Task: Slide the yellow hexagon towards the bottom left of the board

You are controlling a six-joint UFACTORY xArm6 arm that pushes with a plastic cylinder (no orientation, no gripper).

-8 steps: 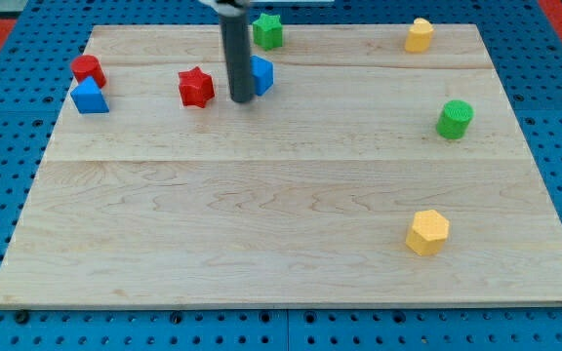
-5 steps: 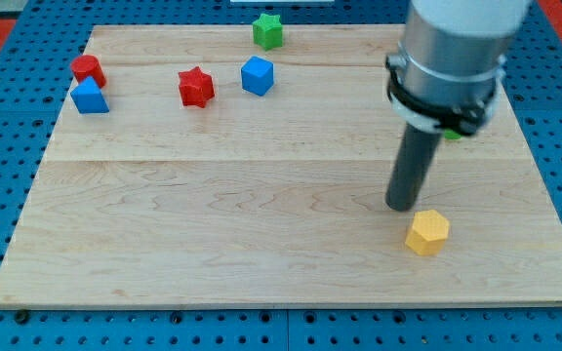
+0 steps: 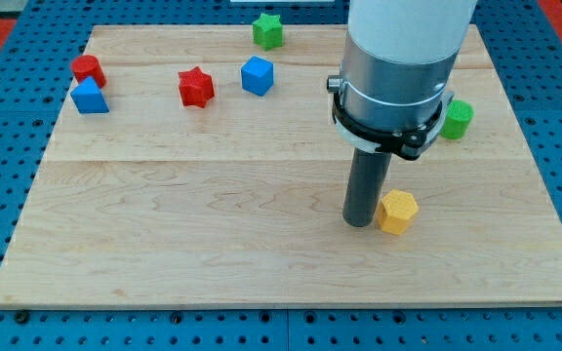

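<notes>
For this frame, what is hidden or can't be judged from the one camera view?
- The green block at the view's right: partly covered by the arm's grey body, shape unclear.
- Contact between my tip and the yellow hexagon: the tip sits at its left, but touching or a small gap cannot be told.
- The board's top right area: hidden behind the arm.

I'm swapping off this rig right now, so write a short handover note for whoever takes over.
No gripper: my tip is down on the board, right at the view's left side of the yellow hexagon.
The hexagon sits right of centre, in the board's lower half.
Done: little; the hexagon is far from the bottom left corner.
Left: probably bring the tip round to the hexagon's right, then push it left and down.
</notes>
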